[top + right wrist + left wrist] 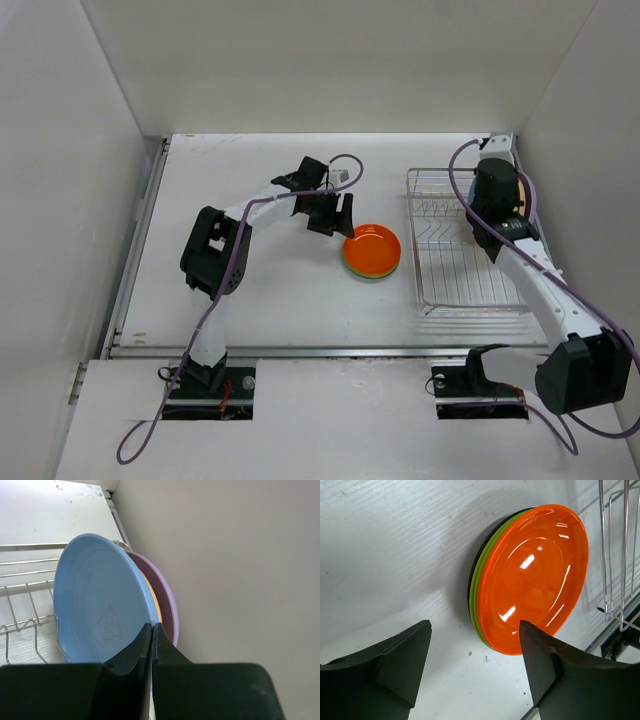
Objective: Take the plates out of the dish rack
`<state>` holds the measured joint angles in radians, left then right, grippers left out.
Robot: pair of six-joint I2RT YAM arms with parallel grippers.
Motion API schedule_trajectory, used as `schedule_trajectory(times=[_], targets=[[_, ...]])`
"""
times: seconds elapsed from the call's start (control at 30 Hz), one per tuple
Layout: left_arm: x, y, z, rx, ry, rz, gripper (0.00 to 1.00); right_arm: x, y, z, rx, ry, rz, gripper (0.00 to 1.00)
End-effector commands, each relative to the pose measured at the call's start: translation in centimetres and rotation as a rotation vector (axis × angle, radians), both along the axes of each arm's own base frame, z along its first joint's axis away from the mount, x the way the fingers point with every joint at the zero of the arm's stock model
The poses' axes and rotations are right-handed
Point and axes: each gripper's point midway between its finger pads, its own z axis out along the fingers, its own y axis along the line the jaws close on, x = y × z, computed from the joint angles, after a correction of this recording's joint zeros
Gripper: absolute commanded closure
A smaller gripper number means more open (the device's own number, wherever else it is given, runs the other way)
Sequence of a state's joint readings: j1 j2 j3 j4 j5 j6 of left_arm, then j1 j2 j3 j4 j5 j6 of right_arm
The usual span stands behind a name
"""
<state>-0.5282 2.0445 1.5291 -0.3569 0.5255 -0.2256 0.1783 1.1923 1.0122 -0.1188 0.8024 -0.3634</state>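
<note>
A stack of plates lies flat on the table, orange (372,248) on top, over a lime green and a black one. In the left wrist view the orange plate (535,575), green rim (476,597) and black rim (469,582) show. My left gripper (330,214) (475,647) is open and empty, just left of the stack. My right gripper (497,203) (151,626) is shut on the rim of the light blue plate (100,605), which stands upright at the far right end of the dish rack (450,292). A tan plate (154,605) and a lavender plate (168,607) stand behind it.
The rack's wire bars (25,570) are bare to the left of the standing plates. The rack's edge (615,555) is just right of the stack. The right side wall (240,555) is close behind the lavender plate. White walls enclose the table.
</note>
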Motion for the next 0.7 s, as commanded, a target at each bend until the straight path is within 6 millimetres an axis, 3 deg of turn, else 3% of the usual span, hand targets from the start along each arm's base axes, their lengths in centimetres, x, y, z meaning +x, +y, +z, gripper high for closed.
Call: schedule_trajectory(times=[0.0, 0.13, 0.3, 0.47, 0.57, 0.6, 0.67], targets=[[0.9, -0.5, 5.1, -0.06, -0.106, -0.008, 0.32, -0.8, -0.5, 5.0, 0.023, -0.216, -0.044, 1.0], [0.9, -0.5, 5.1, -0.06, -0.106, -0.008, 0.32, -1.4, -0.2, 6.5, 0.032, -0.27, -0.021, 1.0], [0.9, -0.5, 5.1, -0.06, -0.106, -0.008, 0.32, -1.0, 0.1, 5.4, 0.027, -0.229, 0.001, 1.0], [0.9, -0.5, 5.6, -0.064, -0.114, -0.008, 0.32, -1.0, 0.7, 5.6, 0.047, -0.248, 0.02, 1.0], [0.9, -0.5, 5.6, -0.064, -0.114, -0.008, 0.32, -1.4, 1.4, 6.5, 0.094, -0.284, 0.075, 1.0], [0.8, -0.6, 5.6, -0.071, -0.11, -0.014, 0.32, -0.9, 2.5, 6.8, 0.142, -0.301, 0.139, 1.0], [0.7, -0.9, 6.9, -0.101, -0.13, -0.026, 0.32, -1.0, 3.8, 6.6, 0.189, -0.282, 0.21, 1.0]])
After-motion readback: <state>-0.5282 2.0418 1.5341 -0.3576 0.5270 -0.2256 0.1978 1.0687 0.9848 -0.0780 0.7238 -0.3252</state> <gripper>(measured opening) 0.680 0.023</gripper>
